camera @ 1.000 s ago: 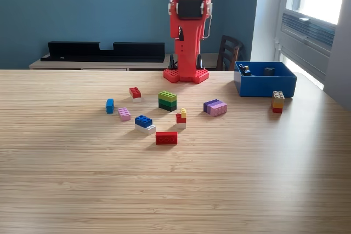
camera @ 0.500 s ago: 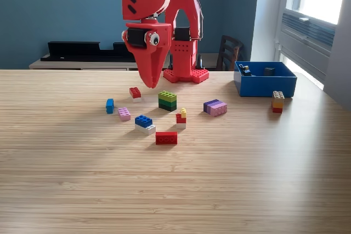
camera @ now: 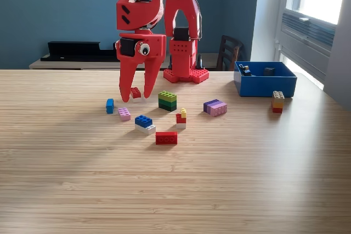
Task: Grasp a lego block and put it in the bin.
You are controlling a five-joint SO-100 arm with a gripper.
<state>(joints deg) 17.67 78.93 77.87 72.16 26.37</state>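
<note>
The red gripper point(camera: 135, 98) points straight down over the wooden table point(camera: 175, 184), its two fingers spread apart and holding nothing. A small red-and-white block point(camera: 135, 93) shows in the gap between the fingertips; whether it sits truly between them or just behind cannot be told from this view. The tips hover a few centimetres above the table surface.

Just to the exterior view's left of the jaws lies a small blue block point(camera: 109, 105). Near them, toward the camera, lies a pink block point(camera: 124, 114), and further toward the camera a blue-on-white block point(camera: 145, 124) and a red block point(camera: 166, 137). To the exterior view's right of the jaws stands a green stacked block point(camera: 167, 100), then a red-and-yellow block point(camera: 181, 118) and a purple block point(camera: 215, 107).

The bin point(camera: 265, 83) stands well apart from the jaws, far to the exterior view's right, level with the arm's red base point(camera: 186, 74). Dark small items lie inside it; their kind cannot be told. A tan, orange and red stacked block point(camera: 277, 101) sits on the table just in front of the bin's right corner, outside it.
</note>
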